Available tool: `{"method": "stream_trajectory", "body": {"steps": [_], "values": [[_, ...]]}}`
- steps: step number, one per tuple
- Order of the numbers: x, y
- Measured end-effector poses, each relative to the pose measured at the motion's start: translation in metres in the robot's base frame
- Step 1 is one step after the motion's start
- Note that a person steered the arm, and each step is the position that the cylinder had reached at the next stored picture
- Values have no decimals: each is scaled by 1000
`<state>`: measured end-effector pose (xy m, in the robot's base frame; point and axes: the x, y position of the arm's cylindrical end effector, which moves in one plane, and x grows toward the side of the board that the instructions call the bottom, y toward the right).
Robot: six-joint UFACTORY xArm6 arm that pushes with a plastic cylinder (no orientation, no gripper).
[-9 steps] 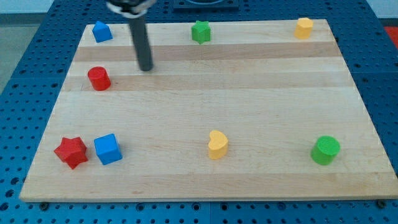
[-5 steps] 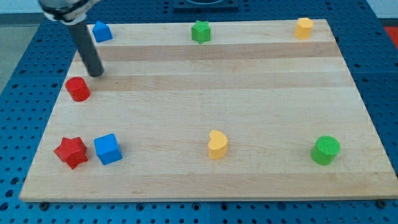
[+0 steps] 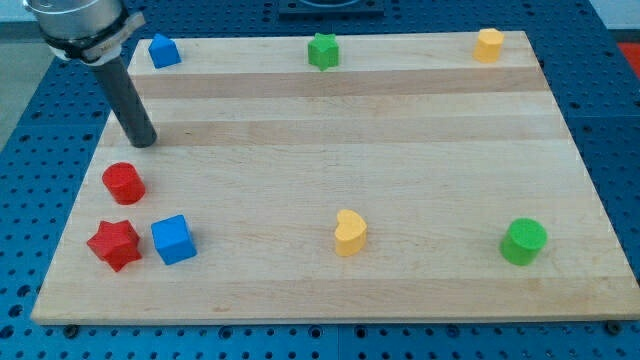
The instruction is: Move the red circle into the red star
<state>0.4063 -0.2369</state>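
Eight blocks: all resting on the wooden board [image 3: 400,290], listed from the view's bottom to its top.
Red star [image 3: 114,244]: bottom left corner, just beside the blue cube.
Blue cube [image 3: 173,239]: immediately to the view's right of the red star.
Yellow heart [image 3: 350,232]: bottom centre, standing alone.
Green circle [image 3: 523,241]: bottom right, well apart from the heart.
Red circle [image 3: 124,183]: near the left edge, just above the red star, not touching it.
My tip [image 3: 143,141]: bare rod end with nothing to clasp, above and slightly right of the red circle, a small gap between.
Blue house-shaped block [image 3: 163,50]: top left.
Green star [image 3: 323,50]: top centre.
Yellow block [image 3: 489,44]: top right, shape unclear.
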Motion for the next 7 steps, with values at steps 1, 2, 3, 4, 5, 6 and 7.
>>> {"method": "stream_trajectory", "body": {"steps": [1,2,3,4,5,6,7], "values": [[44,-2],[59,-3],[48,-1],[31,-3],[58,-6],[87,-6],[90,-6]]}}
